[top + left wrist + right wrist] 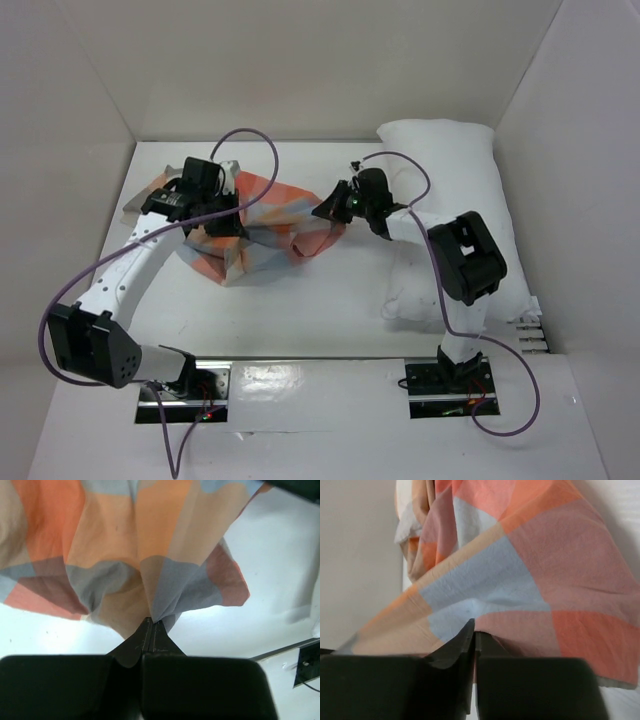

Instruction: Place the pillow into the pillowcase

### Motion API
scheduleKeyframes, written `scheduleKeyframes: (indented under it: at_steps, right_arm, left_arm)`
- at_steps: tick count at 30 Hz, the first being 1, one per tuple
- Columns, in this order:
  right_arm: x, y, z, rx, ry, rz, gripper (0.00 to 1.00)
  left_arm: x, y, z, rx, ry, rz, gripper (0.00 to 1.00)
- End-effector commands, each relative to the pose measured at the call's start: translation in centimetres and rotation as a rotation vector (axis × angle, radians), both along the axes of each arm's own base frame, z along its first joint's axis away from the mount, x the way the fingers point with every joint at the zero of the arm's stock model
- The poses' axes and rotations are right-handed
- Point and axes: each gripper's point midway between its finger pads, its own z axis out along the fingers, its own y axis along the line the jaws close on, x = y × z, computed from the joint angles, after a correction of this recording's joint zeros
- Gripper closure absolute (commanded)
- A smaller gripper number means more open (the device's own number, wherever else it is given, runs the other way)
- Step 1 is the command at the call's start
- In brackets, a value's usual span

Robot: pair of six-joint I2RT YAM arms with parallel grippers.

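Left gripper [151, 624] is clamped tight on the pillowcase [265, 230] near its middle. Right gripper [473, 625] pinches its 3 o'clock edge. Pillow [450, 170] lies further toward 3 o'clock.

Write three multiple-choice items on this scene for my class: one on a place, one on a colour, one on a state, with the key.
1. Where does the pillow lie?
A. on the table's right side
B. on its left side
C. between the arm bases

2. What colour is the pillow?
A. grey
B. white
C. orange

3. How is the left claw?
A. wide open
B. shut on the pillowcase
C. shut on the pillow

Key:
1 A, it shows at the right of the top view.
2 B, it is plain white all over.
3 B, the left wrist view shows it pinching checked cloth.
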Motion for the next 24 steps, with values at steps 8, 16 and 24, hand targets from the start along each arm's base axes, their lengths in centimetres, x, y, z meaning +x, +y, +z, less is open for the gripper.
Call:
scheduleKeyframes:
  at_steps: [8,16,24]
  right_arm:
    - [1.8,-0.1,4.8,-0.041,-0.030,-0.012,1.00]
    - [1.9,-0.1,8.2,-0.021,-0.036,0.007,1.00]
    - [4.4,0.0,6.8,-0.002,-0.009,0.027,1.00]
  left_arm:
    - [0.3,0.1,2.1,0.089,-0.060,-0.008,0.29]
    - [-0.4,-5.6,5.8,0.051,-0.163,-0.115,0.34]
    - [-0.7,-14.7,-1.2,-0.068,-0.023,-0.130,0.40]
